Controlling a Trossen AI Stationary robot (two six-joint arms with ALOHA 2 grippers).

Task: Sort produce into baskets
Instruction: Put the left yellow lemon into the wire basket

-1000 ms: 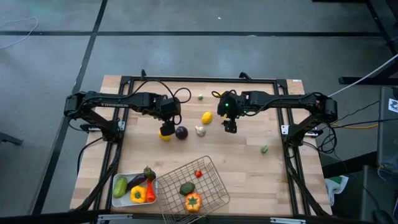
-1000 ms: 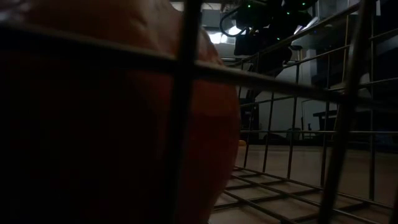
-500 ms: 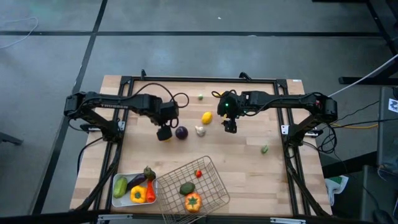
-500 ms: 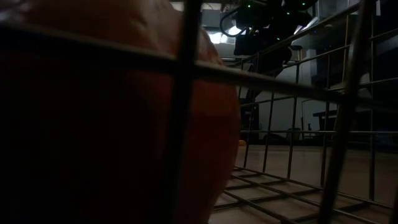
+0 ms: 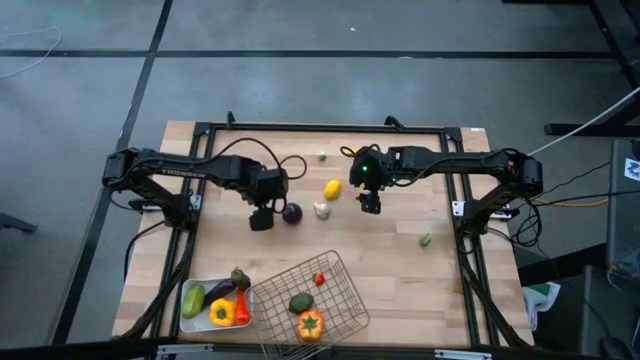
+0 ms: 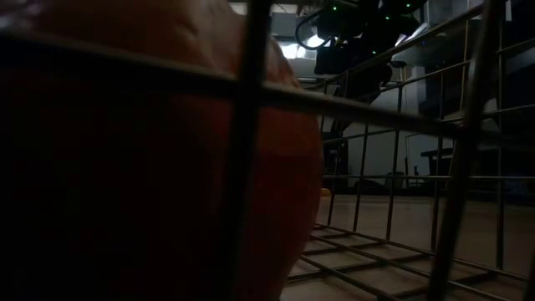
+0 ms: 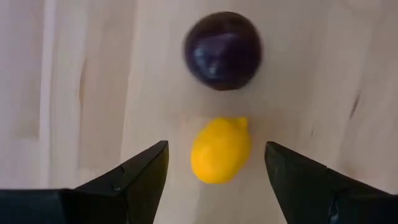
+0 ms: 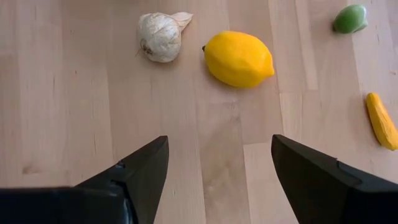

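Left end effector (image 5: 261,219) had shifted since a second earlier, sliding off toward the table's near edge and covering the small lemon (image 7: 221,150) in the high view; right arm had not moved. That lemon lay on the table (image 5: 400,270) between the left fingers (image 7: 134,171), jaws wide and not touching it, nothing held. Purple onion (image 5: 291,212) sat just beside the lemon, apart from it by a thin gap.

Further out, a second lemon (image 5: 332,188) and the garlic (image 5: 321,210) lay near the middle of the table, under the right end effector (image 5: 370,204), which hung open and empty. Two small green pieces (image 5: 425,239) were loose farther off; a yellow-orange piece (image 8: 380,120) showed clearly only in the right wrist view. Wire basket (image 5: 345,272) at the near edge already held an orange pepper (image 5: 310,323), a green item and a red bit; the white tray (image 5: 184,318) beside it held cucumber, eggplant and peppers.

Risks: a lemon is rounded and smooth, so closing off-centre could squirt it out or roll it into the onion. The onion being so close, a finger could nudge it on descent. Cables (image 5: 285,160) trailing near the left wrist might snag on the carry to the baskets.
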